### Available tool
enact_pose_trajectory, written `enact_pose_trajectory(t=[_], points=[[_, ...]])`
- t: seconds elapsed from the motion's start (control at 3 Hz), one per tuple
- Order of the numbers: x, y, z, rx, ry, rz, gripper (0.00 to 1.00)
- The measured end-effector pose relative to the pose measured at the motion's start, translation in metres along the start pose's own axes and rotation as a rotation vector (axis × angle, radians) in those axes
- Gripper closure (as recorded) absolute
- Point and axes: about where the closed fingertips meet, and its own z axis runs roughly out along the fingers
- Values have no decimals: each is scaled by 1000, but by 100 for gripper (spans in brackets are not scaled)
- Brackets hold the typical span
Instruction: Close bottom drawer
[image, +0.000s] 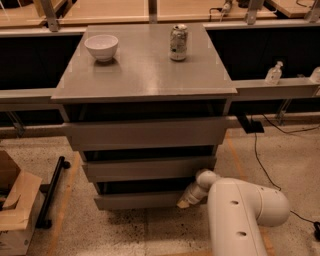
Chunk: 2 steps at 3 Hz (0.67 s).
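The grey cabinet (145, 75) has three drawers, one above the other. The bottom drawer (137, 200) is the lowest one, with a flat grey front just above the floor. It stands slightly out, with a dark gap above its front. My gripper (183, 202) is at the end of the white arm (240, 210) and is at the right end of the bottom drawer's front, touching or nearly touching it. The middle drawer (147, 168) and the wide top drawer (147, 132) also stand out a little.
A white bowl (101, 46) and a drink can (178, 42) stand on the cabinet top. A cardboard box (15, 205) and a black bar (50, 192) lie on the floor at the left. Cables (265, 160) run over the floor at the right. A small bottle (273, 73) stands on the right ledge.
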Motion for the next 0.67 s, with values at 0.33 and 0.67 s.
enact_pose_trajectory(t=[0.33, 0.67], points=[[-17, -28, -4, 37, -34, -21, 100], [-17, -28, -4, 37, -34, -21, 100]])
